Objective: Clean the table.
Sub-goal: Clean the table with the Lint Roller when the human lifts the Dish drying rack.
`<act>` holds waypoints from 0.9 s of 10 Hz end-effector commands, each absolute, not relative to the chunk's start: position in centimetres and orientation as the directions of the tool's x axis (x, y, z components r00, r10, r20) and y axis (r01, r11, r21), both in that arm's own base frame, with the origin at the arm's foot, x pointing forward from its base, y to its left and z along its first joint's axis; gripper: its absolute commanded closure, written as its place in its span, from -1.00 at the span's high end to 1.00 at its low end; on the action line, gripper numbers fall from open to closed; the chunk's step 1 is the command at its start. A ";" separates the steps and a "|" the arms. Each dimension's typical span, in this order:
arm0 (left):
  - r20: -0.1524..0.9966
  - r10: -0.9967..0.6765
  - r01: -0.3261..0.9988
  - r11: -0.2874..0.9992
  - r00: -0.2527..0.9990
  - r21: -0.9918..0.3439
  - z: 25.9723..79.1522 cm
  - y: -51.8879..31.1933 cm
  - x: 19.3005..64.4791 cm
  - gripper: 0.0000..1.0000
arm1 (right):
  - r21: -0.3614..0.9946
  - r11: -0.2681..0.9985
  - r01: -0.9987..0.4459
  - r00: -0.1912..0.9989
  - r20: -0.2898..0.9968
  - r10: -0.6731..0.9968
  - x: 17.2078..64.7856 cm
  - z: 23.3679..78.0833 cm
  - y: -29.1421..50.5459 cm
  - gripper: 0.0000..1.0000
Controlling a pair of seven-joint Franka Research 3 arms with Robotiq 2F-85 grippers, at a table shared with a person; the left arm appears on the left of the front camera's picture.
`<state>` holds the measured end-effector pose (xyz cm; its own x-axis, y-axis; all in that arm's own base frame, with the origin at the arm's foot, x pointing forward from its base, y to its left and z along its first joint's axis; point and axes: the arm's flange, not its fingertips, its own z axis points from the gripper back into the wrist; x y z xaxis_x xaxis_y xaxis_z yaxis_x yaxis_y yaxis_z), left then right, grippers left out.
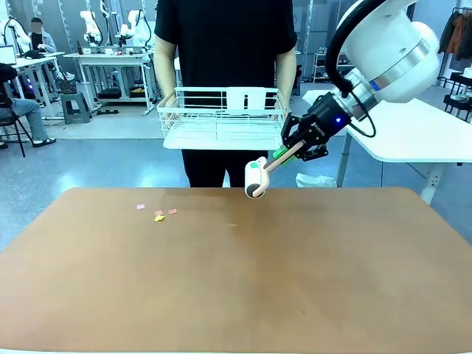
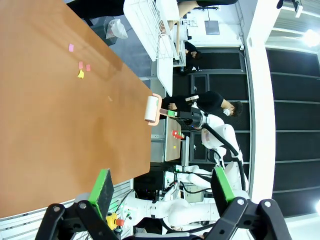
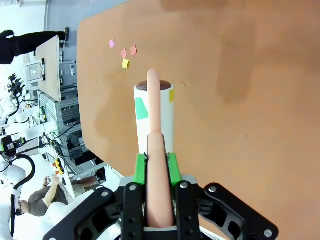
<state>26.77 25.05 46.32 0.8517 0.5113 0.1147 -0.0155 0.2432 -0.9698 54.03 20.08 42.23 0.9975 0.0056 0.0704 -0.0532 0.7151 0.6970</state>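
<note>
While scraps (image 1: 158,214) dot the table (image 1: 236,295), right end effector (image 1: 284,155) — clamped — holds lint roller (image 1: 255,177).

A white table (image 1: 420,136) stands on a grey-blue floor (image 1: 96,158). Far to its left, across the room, are white workbenches (image 1: 110,63), a grey stool (image 1: 74,107) and a seated person (image 1: 26,114). Clothes (image 1: 457,33) hang behind it.
</note>
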 end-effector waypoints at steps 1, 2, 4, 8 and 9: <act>0.120 0.510 0.000 0.229 0.852 -0.973 46.4 25.2 26.5 1.00 | 0.695 0.718 -0.041 0.999 0.048 0.011 57.8 40.4 23.1 -0.59; 0.120 0.510 0.000 0.229 0.852 -0.973 46.4 25.2 26.5 1.00 | 0.702 0.711 -0.027 0.999 0.051 -0.012 59.8 39.1 25.2 -0.59; 0.120 0.510 0.000 0.229 0.852 -0.973 46.4 25.2 26.5 1.00 | 0.654 0.757 -0.002 1.000 0.011 -0.007 62.6 35.5 30.1 -0.59; 0.120 0.510 0.000 0.229 0.852 -0.973 46.4 25.2 26.5 1.00 | 0.630 0.774 0.055 0.998 -0.051 -0.029 64.8 32.9 37.5 -0.59; 0.120 0.510 0.000 0.229 0.852 -0.973 46.4 25.2 26.5 1.00 | 0.645 0.762 0.060 0.998 -0.057 -0.030 65.2 32.6 38.7 -0.59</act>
<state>26.77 25.04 46.31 0.8518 0.5113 0.1142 -0.0159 0.2432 -0.9699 63.67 37.45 31.99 0.9992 -0.0034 -0.0406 0.0291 0.7588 0.6506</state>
